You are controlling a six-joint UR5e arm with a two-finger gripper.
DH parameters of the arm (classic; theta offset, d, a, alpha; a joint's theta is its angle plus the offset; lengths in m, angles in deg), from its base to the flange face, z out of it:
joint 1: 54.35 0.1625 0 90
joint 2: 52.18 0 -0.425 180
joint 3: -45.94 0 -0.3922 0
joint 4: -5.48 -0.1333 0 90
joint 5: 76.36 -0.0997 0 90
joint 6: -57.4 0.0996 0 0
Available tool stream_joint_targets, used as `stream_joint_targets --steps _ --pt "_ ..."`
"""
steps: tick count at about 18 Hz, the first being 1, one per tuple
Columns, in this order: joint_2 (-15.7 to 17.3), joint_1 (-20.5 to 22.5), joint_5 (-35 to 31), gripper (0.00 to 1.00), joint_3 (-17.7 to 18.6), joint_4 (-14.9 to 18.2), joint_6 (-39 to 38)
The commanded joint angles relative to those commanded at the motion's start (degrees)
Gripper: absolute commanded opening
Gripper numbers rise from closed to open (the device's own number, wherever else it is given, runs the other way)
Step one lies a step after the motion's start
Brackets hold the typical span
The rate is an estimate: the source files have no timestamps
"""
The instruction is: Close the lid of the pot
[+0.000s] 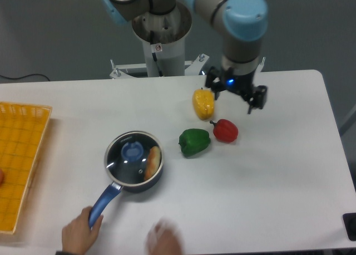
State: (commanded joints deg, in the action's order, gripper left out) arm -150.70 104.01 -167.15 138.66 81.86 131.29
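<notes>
Camera: pot lid [132, 153] sits flat on pot [146, 184].

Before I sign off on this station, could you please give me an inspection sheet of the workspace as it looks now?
Surface: white table, no spills seen.
Job's things: pot near the front left; pot lid sits on it, a bread-like item visible under the glass; a person's hand holds the blue handle.
Clutter: yellow pepper, green pepper, red pepper; yellow basket at the left edge.
Claw: claw raised behind the peppers, holding nothing; open.
Cables: a dark cable on the floor, far left.
Surroundings: a second, blurred hand at the front edge; a dark item at the right edge.
</notes>
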Motion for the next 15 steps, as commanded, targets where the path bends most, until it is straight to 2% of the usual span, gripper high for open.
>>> stream_joint_targets --steps 5,10,15 --pt "-0.6 4.0 0.2 1.00 -0.1 0.0 7.9" --pt "-1.5 5.2 0.0 1.00 -0.2 0.1 8.8" --pt "-2.5 9.3 0.1 1.00 -0.1 0.0 13.6"
